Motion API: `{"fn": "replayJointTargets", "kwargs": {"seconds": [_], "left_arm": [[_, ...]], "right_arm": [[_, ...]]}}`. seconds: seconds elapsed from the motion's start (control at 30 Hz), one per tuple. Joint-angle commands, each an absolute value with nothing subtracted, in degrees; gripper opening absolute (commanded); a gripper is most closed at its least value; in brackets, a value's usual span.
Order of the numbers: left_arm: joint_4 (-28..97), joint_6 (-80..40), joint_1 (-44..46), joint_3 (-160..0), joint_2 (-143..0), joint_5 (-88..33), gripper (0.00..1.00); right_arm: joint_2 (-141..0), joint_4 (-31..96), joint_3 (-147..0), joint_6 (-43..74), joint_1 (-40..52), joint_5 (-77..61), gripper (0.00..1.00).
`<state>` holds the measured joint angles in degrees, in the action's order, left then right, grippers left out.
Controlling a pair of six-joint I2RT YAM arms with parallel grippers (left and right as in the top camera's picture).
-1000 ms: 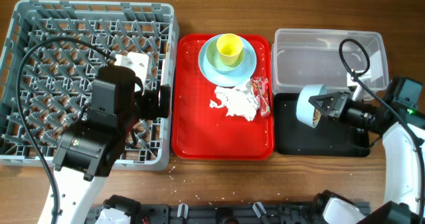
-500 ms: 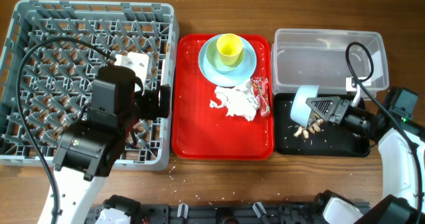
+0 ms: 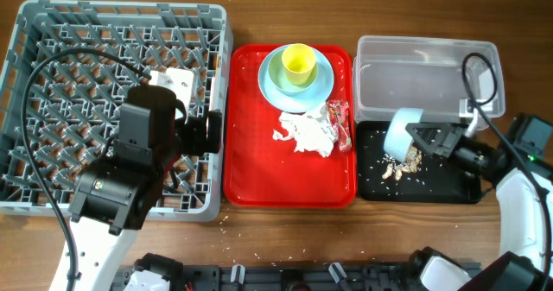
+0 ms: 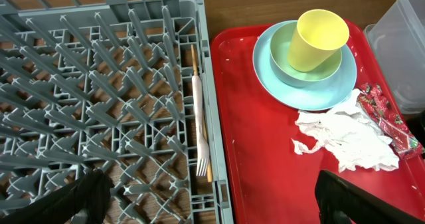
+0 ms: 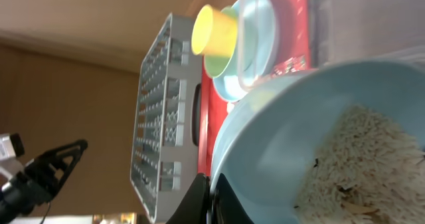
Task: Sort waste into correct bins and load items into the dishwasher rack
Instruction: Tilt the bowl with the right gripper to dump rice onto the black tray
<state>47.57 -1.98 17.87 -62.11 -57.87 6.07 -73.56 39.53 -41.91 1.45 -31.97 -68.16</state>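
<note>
Right fingers [image 3: 420, 139]: clamped on the rim of a pale blue bowl [image 3: 401, 132], one inside the rim and one outside.
Pale blue bowl: held on its side above the black tray [image 3: 454, 187], mouth facing the right arm; the right wrist view shows beige food scraps [image 5: 358, 164] against its inner wall.
Scraps in the tray [image 3: 399, 167]: a loose heap under the bowl, with stray bits scattered around it.
Clear tub [image 3: 419, 75]: just behind the black tray, touching it.
Left fingers [image 4: 80, 201]: wide apart, holding nothing, over the right edge of the dishwasher rack [image 3: 121, 10].
White plastic fork [image 4: 201, 127]: lying flat in the rack along its right wall.
Wooden chopstick [image 4: 193, 58]: beside the fork, touching it.
Red tray [image 3: 289, 180]: on the wooden surface [image 3: 380, 19] between the rack and the bins.
Plate [image 3: 270, 88]: at the far end of the red tray, carrying a second bowl [image 4: 285, 63] with the yellow cup [image 3: 298, 60] inside it.
Crumpled napkin [image 3: 307, 134]: just in front of the plate.
Red snack wrapper [image 3: 339, 123]: at the napkin's right edge.
</note>
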Motion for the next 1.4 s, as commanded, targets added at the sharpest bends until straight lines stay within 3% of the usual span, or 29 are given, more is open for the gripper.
{"fn": "replayJointTargets", "kwargs": {"seconds": [0.0, 0.4, 1.37], "left_arm": [[47.44, -1.72, 17.78, -62.48, -57.76, 5.37, 1.00], [47.44, -1.72, 17.78, -62.48, -57.76, 5.37, 1.00], [47.44, -1.72, 17.78, -62.48, -57.76, 5.37, 1.00]], "right_arm": [[-73.78, 38.54, -41.87, 1.41, -35.38, -70.41, 0.04], [-73.78, 42.68, -41.85, -1.76, -37.80, -79.31, 0.04], [-73.78, 44.99, -41.65, -1.39, -37.85, -84.75, 0.04]]}}
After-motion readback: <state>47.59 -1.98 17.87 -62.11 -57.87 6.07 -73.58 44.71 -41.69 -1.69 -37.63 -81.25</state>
